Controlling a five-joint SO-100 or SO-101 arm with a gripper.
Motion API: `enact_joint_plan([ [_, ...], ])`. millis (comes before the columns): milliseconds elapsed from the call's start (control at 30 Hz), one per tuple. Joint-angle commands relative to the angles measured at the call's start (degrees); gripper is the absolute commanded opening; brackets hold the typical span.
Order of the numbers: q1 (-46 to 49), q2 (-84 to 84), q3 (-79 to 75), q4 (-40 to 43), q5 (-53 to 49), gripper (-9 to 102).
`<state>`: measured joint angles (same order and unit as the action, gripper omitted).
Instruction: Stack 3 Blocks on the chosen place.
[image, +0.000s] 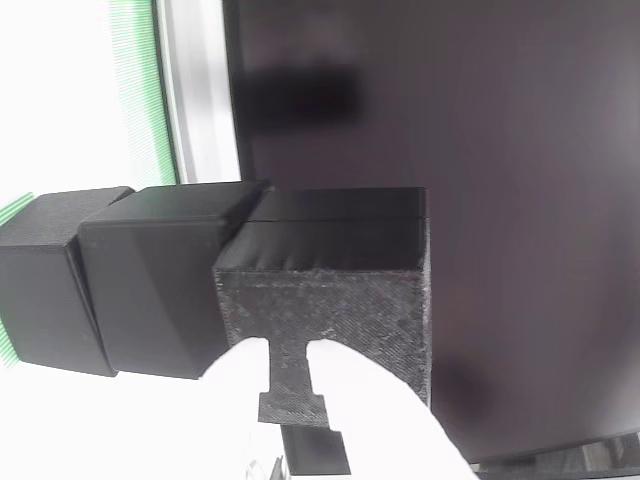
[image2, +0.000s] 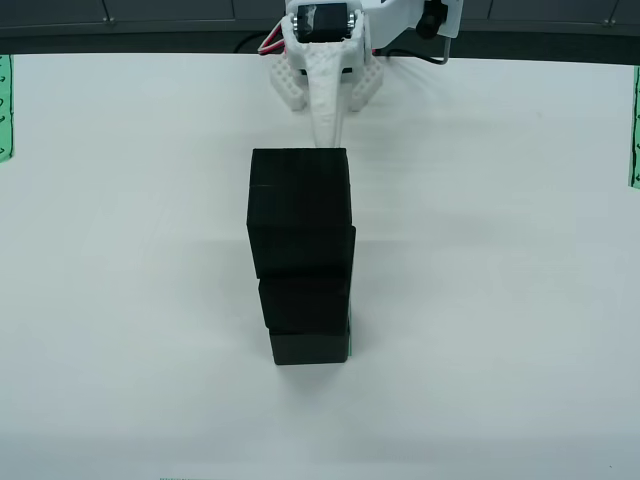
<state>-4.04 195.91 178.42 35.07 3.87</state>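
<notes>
Three black blocks stand stacked in one column in the middle of the white table: top block, middle block, bottom block. In the close view the column lies sideways, with the top block nearest and its rough face towards me, then the middle block and the bottom block. A green-striped sliver of the chosen place shows beside the bottom block. My white gripper reaches the top block's far edge. Its fingers overlap the rough face, close together.
A large flat black panel fills the background of the close view, with a pale frame and a green-striped band to its left. Green strips sit at the table's left edge and right edge. The arm's base stands at the far side.
</notes>
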Motion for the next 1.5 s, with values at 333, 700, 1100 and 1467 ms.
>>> enact_joint_plan([
  [333, 1.0, 1.2, 2.0, 8.8, 1.5, 0],
  [700, 2.7, 1.1, 1.9, 11.7, 2.5, 0],
  [1100, 3.8, 1.1, 1.9, 11.7, 1.8, 0],
  [1467, 3.8, 1.1, 1.9, 11.7, 1.6, 0],
])
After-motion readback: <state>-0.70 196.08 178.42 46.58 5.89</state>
